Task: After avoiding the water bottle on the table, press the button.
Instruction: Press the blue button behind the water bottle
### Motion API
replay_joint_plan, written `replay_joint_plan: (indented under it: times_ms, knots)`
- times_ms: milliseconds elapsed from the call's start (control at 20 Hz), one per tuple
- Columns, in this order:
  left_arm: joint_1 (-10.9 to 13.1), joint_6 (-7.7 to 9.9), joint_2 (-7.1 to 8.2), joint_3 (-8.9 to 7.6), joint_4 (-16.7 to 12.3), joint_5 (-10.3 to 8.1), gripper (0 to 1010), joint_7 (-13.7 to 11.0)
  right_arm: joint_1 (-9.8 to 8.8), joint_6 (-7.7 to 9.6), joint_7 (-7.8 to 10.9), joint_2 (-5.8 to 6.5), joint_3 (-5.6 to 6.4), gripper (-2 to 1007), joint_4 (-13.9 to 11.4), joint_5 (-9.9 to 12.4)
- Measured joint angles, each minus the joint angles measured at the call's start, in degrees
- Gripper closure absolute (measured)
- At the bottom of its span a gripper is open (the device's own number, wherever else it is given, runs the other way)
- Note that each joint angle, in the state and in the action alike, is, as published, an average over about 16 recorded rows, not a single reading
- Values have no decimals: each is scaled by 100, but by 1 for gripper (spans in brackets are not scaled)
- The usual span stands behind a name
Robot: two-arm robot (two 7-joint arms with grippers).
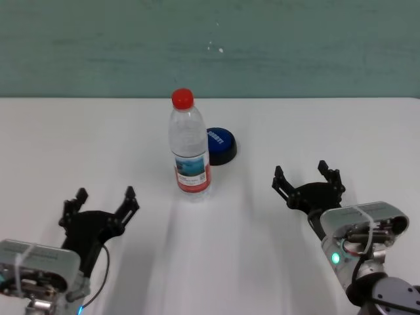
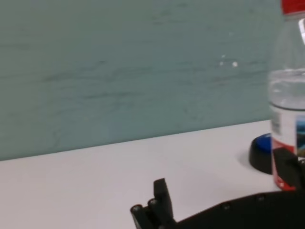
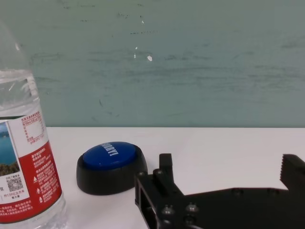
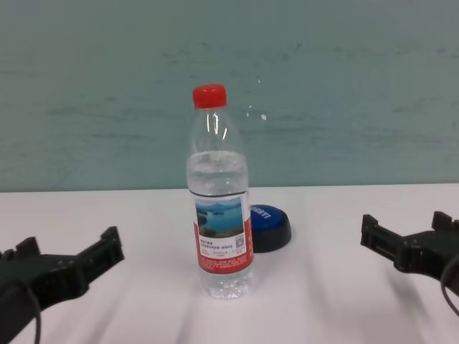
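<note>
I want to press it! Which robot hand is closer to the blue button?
The right gripper. The button sits behind the water bottle, toward the right; the left gripper is farther away.

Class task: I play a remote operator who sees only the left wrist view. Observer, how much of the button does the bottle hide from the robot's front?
Observer: In the chest view the water bottle covers the button's left part; the right part shows.
Operator: Which gripper has the clearer line to it?
Observer: In the head view the right gripper lies on the button's side; the left gripper lies on the bottle's far side.
Operator: Is the right gripper open?
Observer: Yes, its fingers are spread, holding nothing.
</note>
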Motion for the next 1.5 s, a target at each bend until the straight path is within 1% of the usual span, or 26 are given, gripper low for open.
replay_joint_plan:
  times_ms: [300,700,1100,1500]
  knots:
    - [-11,43,-3,-212,-11,-18,6,29,0,0,0,0,0,2,0,0]
    - [-188,142,28,-438,111,-35,6,4,0,0,0,0,0,2,0,0]
    - [-479,266,120,-589,330,-57,6,-89,0,0,0,0,0,2,0,0]
    - [-909,403,272,-683,671,-77,6,-212,0,0,0,0,0,2,0,0]
